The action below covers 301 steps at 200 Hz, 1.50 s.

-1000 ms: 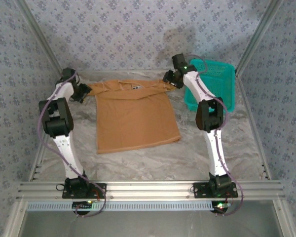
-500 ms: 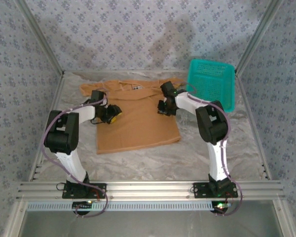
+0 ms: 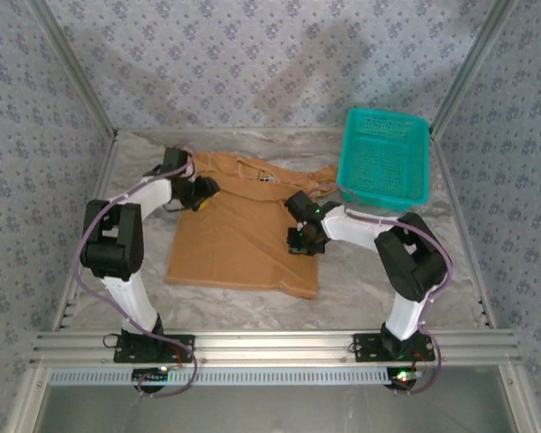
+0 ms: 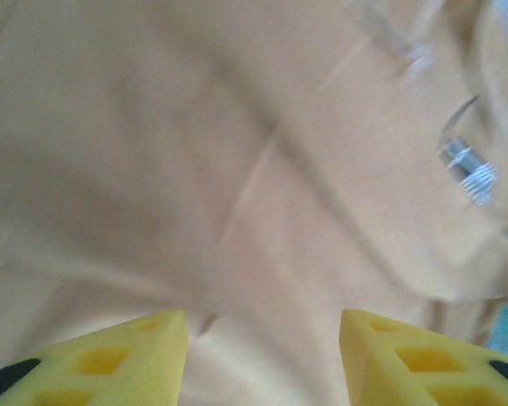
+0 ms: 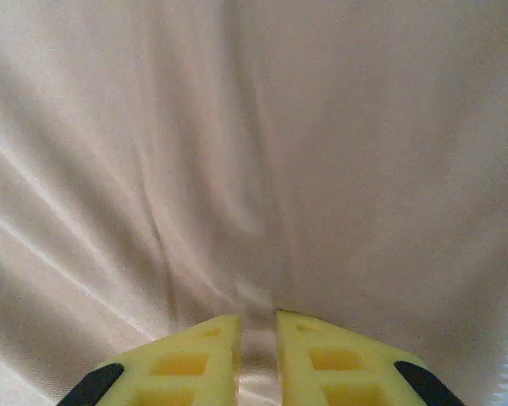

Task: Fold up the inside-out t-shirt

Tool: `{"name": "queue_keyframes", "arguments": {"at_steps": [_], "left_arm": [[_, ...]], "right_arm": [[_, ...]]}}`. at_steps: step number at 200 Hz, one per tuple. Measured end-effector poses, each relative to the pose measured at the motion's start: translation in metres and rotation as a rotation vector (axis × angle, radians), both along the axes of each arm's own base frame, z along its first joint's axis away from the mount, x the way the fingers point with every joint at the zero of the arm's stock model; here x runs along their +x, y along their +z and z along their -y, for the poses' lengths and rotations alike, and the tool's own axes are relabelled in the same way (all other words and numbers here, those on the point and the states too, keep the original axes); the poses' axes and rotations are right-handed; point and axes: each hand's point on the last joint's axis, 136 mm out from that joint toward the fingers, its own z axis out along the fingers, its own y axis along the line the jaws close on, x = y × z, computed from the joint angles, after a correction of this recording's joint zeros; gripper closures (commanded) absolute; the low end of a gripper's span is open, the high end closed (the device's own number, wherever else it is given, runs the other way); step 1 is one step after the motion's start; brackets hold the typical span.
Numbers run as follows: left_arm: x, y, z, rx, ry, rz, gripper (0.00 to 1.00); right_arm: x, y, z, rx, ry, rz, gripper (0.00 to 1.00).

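On the crinkled table (image 3: 388, 289) between patterned walls (image 3: 252, 63), left claw (image 4: 262, 321) gapes, right claw (image 5: 256, 320) presses on t-shirt (image 3: 239, 239).

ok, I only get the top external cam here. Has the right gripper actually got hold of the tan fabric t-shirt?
Observer: No. In the right wrist view the right gripper has its yellow fingers nearly together, with the tan fabric t-shirt beneath them, not pinched between them.
Operator: And the left one?
Observer: The left gripper is open. Its jaws are wide apart over the cloth, and I see no fold clamped.
Operator: Which part of the shirt is it over?
Observer: Near the neck. The small whitish label shows at the upper right of the left wrist view, blurred.
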Motion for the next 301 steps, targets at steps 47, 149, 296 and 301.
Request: {"name": "queue_keyframes", "arguments": {"at_steps": [47,149,296,301], "left_arm": [[0.028,0.033,0.037,0.010,-0.093,0.107,0.59],[-0.095,-0.055,0.095,-0.056,-0.203,-0.075,0.68],[-0.128,-0.058,0.020,-0.183,-0.115,-0.051,0.72],[-0.130,-0.058,0.020,-0.175,-0.116,-0.055,0.71]], "right_arm": [[0.091,0.056,-0.007,0.080,-0.062,0.149,0.78],[0.253,0.017,-0.061,0.029,0.041,0.272,0.63],[0.336,0.016,-0.017,0.149,-0.207,0.351,0.66],[0.337,0.019,-0.016,0.160,-0.212,0.354,0.62]]}}
